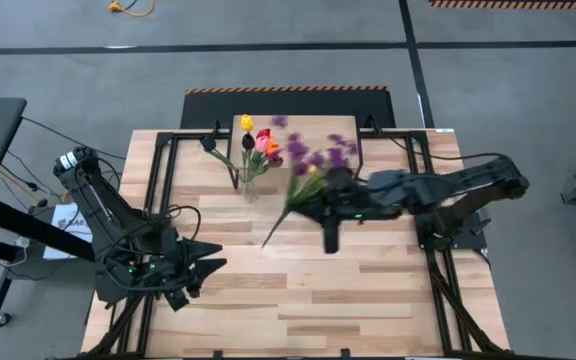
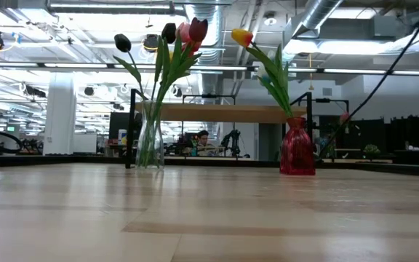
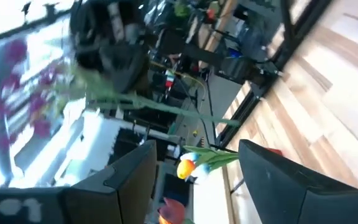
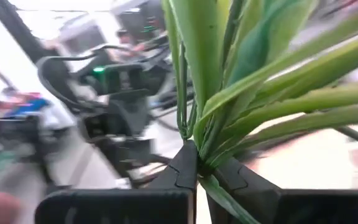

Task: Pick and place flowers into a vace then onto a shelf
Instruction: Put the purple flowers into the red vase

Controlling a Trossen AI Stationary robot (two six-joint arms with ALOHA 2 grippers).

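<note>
My right gripper [image 1: 313,203] [image 4: 199,163] reaches in from the table's right and is shut on a bunch of purple-blossomed sprigs [image 1: 316,152]. The bunch is beside a clear glass vase [image 1: 251,188] [image 2: 149,145] that stands on the table holding dark, red and pink tulips [image 2: 184,33]. A red vase [image 2: 297,149] holds a yellow tulip [image 2: 242,36]. The small light-wood shelf [image 1: 308,128] [image 2: 224,113] stands behind both vases at the far edge. My left gripper [image 1: 213,266] [image 3: 196,149] waits open near the table's near-left corner. My right gripper pinches the bunch's green stems and leaves [image 4: 194,134] between its two fingers, roughly midway along. The fingers come about level from the table's right and lie across the stems. The blossoms point toward the far edge and the stem ends [image 1: 266,242] toward the near-left, off the table.
Black frame rails [image 1: 163,180] run along the table's left and right sides. Bare wood planks [image 1: 308,290] fill the near half of the table between the arms. A person sits far back in the room [image 2: 204,138].
</note>
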